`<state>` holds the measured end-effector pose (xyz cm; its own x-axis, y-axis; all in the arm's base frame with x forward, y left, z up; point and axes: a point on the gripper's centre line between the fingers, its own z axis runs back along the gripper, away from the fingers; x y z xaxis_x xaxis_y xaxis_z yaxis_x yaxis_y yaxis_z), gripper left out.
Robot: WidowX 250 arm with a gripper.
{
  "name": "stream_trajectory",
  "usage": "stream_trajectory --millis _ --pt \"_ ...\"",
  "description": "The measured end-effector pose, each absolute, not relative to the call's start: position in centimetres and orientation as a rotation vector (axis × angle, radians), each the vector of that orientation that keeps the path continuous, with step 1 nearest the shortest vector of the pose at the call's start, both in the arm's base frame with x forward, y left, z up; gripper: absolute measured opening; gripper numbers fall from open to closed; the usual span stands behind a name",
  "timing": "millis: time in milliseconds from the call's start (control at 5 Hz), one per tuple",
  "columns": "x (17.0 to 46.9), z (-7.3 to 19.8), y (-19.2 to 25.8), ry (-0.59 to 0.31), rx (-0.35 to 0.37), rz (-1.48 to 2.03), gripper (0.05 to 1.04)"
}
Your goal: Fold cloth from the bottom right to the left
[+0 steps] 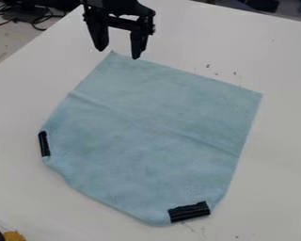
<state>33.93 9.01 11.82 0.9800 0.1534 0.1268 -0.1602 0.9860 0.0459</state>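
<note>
A light blue cloth (153,136) lies spread over the middle of the white desk (281,136), set at a slant, with one corner pointing to the far left and another to the far right. The far edge runs straight between those two corners, sloping nearer toward the right. A long, shallow crease crosses the cloth from its left edge to its right edge, roughly in line with the far edge.

On the near side the outline is blunted. A short black strip (44,143) sits at the left corner, running roughly near to far along the border. A second black strip (189,212), broader than the first, lies at the near right corner, tilted so its right end is a little farther away. Between the two strips the near edge bows outward in an uneven, slightly wavy line.

The black pincer (119,53) hangs at the far left of the desk, by the cloth's far left corner. It is open, its two fingers pointing down and spread well apart. Whether either tip touches the cloth, I cannot tell.

Small dark specks (208,66) dot the desk just beyond the cloth's far edge. Dark cables (36,21) lie past the desk at the far left, and something yellow-orange (15,236) shows at the near left.
</note>
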Motion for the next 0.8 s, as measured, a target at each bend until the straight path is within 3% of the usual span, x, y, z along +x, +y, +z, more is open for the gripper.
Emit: stream_trajectory --millis 400,800 --pt "33.0 9.9 9.3 -0.083 0.081 0.14 0.999" --pt "30.4 10.1 6.4 -0.104 0.112 0.143 1.0"
